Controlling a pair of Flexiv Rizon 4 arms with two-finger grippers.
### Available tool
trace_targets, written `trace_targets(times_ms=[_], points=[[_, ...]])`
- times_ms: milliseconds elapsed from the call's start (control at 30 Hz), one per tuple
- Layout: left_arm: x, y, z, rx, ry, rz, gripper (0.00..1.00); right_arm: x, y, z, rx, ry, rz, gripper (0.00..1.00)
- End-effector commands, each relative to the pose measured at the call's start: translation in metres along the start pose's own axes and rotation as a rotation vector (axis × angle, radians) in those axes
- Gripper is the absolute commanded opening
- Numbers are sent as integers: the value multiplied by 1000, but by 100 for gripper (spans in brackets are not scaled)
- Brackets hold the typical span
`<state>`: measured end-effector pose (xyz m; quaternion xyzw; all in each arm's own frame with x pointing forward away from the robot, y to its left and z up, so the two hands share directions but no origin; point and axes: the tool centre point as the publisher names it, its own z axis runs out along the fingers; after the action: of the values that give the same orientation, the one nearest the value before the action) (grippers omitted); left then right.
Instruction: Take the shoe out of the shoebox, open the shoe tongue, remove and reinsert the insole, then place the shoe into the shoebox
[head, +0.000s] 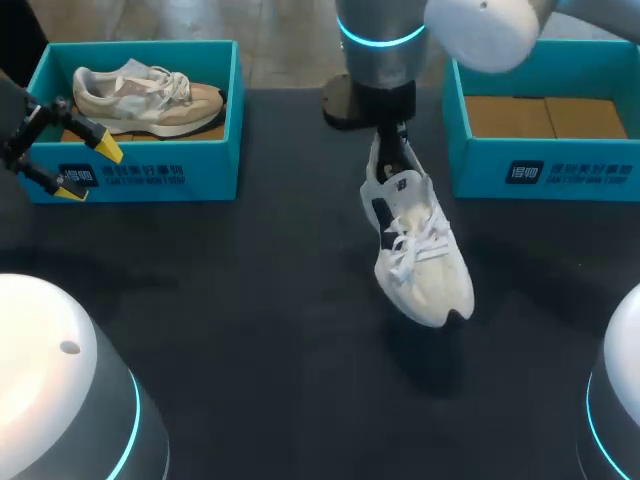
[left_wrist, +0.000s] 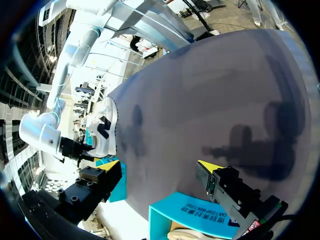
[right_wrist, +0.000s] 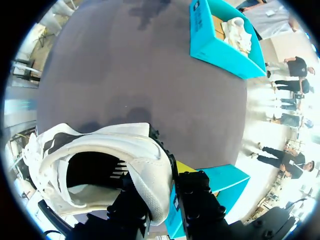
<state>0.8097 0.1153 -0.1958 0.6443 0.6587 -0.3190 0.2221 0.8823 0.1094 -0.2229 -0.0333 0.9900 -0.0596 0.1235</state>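
White sneaker up in the air, mid-frame, pinched at the heel!

Our right gripper (head: 398, 140) is clamped on the white sneaker (head: 420, 250) by its heel collar. In the right wrist view one finger sits inside the shoe and the other outside it. The sneaker hangs over the dark table (head: 250, 300) at centre frame, with its toe dipping toward the lower right. It has a white mesh upper, loose white laces, a dark side logo and a dark tip at the toe. The teal right shoebox (head: 545, 170) sits at upper right and shows a brown cardboard floor. At the left edge our left gripper (head: 88, 170) hovers with its yellow tips spread wide and nothing between them, just in front of the left shoebox (head: 150, 175), which holds a beige sneaker (head: 150, 100).
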Motion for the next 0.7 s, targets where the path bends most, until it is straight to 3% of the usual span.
trace_targets(times_ms=[33, 400, 500, 700], points=[[0, 0, 0, -1, 1, 1, 100, 2, -3, -1, -5, -2, -2, 0], [0, 0, 0, -1, 1, 1, 100, 2, -3, -1, -5, -2, -2, 0], [0, 0, 0, -1, 1, 1, 100, -4, -2, -6, 28, -17, 13, 0], [0, 0, 0, -1, 1, 1, 100, -22, -26, -13, 58, -28, -7, 0]])
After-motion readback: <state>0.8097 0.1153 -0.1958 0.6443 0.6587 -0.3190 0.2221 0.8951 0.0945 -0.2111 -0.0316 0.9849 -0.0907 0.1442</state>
